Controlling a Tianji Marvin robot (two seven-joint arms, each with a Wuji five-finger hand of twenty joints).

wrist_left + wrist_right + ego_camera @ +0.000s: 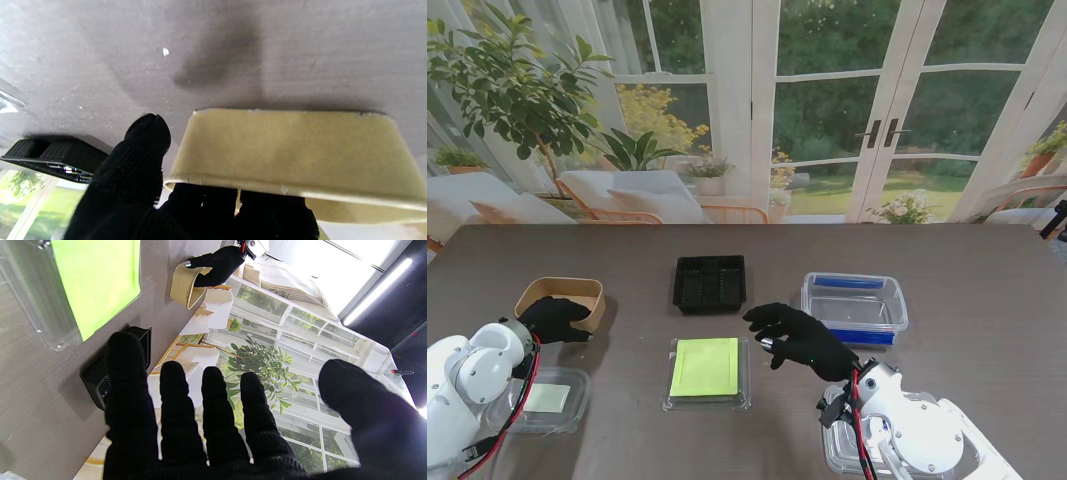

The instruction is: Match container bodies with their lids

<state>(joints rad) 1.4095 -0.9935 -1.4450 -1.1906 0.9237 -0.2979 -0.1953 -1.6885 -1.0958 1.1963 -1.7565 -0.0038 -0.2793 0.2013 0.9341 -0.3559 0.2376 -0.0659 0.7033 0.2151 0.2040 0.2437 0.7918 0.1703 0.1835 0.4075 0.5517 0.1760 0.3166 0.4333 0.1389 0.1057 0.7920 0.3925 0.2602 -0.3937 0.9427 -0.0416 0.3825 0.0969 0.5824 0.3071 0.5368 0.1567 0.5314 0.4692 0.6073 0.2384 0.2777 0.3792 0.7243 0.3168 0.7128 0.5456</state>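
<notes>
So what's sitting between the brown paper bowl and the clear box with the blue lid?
The black tray lies between the paper bowl and the clear box, a little farther from me, in the stand's view.

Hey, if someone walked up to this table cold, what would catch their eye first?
Probably the bright green lid in the middle. Then the left hand closing on the tan paper bowl at the left, and the right hand spread open beside the green lid.

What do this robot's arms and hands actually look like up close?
Both arms are smooth, rounded white shells, the left arm and right arm alike. Red and black cables run along the outside near each wrist. The left hand and right hand have five fingers and wear black knitted gloves.
</notes>
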